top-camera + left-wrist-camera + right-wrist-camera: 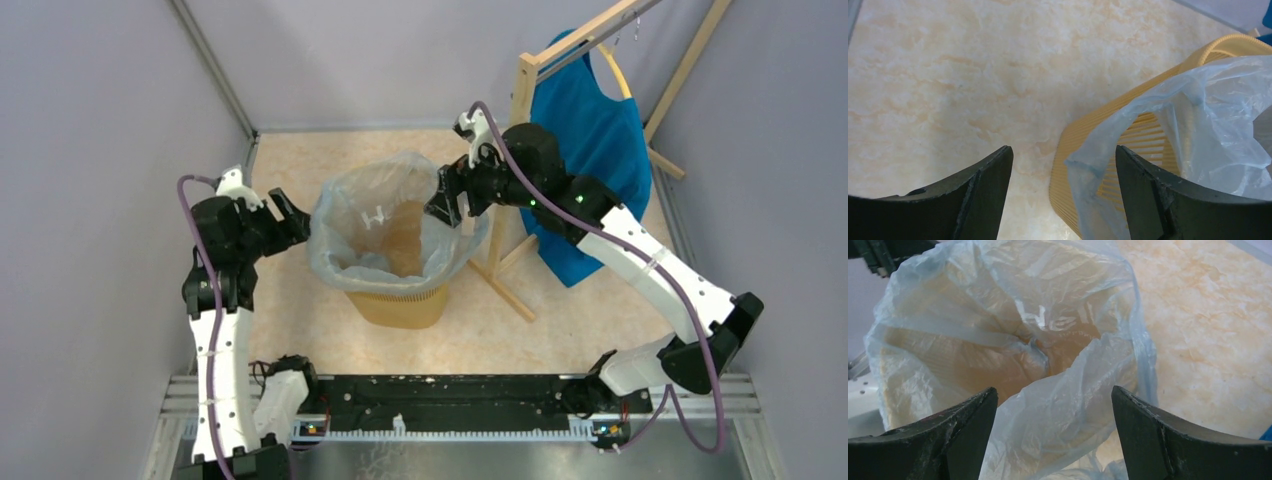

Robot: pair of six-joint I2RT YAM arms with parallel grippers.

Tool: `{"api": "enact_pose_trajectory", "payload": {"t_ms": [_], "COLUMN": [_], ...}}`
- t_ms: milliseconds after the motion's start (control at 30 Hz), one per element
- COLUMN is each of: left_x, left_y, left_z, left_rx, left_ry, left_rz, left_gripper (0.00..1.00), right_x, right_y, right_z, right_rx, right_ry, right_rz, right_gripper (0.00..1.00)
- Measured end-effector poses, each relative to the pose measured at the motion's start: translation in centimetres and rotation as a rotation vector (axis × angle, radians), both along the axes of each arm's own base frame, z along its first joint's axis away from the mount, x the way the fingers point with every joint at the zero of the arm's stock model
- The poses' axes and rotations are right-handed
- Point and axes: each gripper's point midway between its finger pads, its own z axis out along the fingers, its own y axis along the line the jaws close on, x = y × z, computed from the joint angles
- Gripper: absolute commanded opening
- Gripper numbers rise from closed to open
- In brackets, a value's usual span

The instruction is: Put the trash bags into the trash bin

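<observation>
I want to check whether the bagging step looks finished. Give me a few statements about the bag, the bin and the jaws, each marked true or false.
1. The trash bag sits in the trash bin with its mouth open. True.
2. The left arm's jaws are clamped on the bag. False: the left gripper has its jaws standing open, gripping nothing.
3. A blue shirt hangs on a wooden rack to the right of the bin. True.
4. The bin lies tipped on its side. False: it stands upright on the floor.
5. The right gripper has open jaws at the bag's rim. True.
</observation>
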Motion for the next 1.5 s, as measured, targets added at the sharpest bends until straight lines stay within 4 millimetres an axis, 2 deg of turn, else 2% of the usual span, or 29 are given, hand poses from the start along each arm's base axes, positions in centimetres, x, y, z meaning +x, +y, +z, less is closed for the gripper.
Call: {"api": "enact_pose_trajectory", "payload": {"t_ms": [167,333,467,533,667,800,900,1100,1233,1333,1500], "left_x": [0.5,1.4,2.2,3.0,4.3,4.7,5.1,5.8,5.8,5.9,5.6], "left_y": [-1.4,-2.4,-2.9,-3.2,-4.3,-5.2,-5.4,-5.4,-5.5,-5.5,-5.5], "left_z": [-1.5,-3.3,-3.3,-3.0,-2.9,-3.2,-3.5,-4.2,-4.3,-4.3,-5.0], "left_rx": [-0.058,-0.117,-0.151,-0.174,-0.231,-0.279,-0.291,-0.300,-0.305,-0.305,-0.312], "left_ry": [0.066,0.123,0.111,0.095,0.067,0.059,0.056,0.073,0.076,0.073,0.091], "left_rz": [-0.075,-0.129,-0.152,-0.175,-0.233,-0.282,-0.300,-0.306,-0.312,-0.312,-0.308], "left_gripper": [0.82,0.81,0.75,0.69,0.48,0.28,0.20,0.02,0.00,0.00,0.00], "right_x": [-1.4,-1.7,-2.2,-2.7,-3.9,-4.2,-4.6,-6.1,-6.1,-5.5,-2.8], "right_y": [0.4,0.9,1.8,2.4,3.1,3.3,2.5,-0.7,-2.4,-3.2,-3.7], "right_z": [0.2,1.2,2.0,2.4,3.0,3.5,3.3,2.0,1.2,0.8,0.6], "right_rx": [-0.024,-0.035,-0.016,0.002,0.043,0.076,0.090,0.064,0.034,0.011,-0.008], "right_ry": [-0.013,-0.038,-0.038,-0.028,0.002,0.038,0.065,0.094,0.080,0.056,-0.027], "right_rz": [0.113,0.178,0.246,0.294,0.361,0.349,0.307,0.208,0.138,0.077,-0.036], "right_gripper": [0.87,0.87,0.88,0.88,0.87,0.86,0.86,0.86,0.86,0.88,0.88]}}
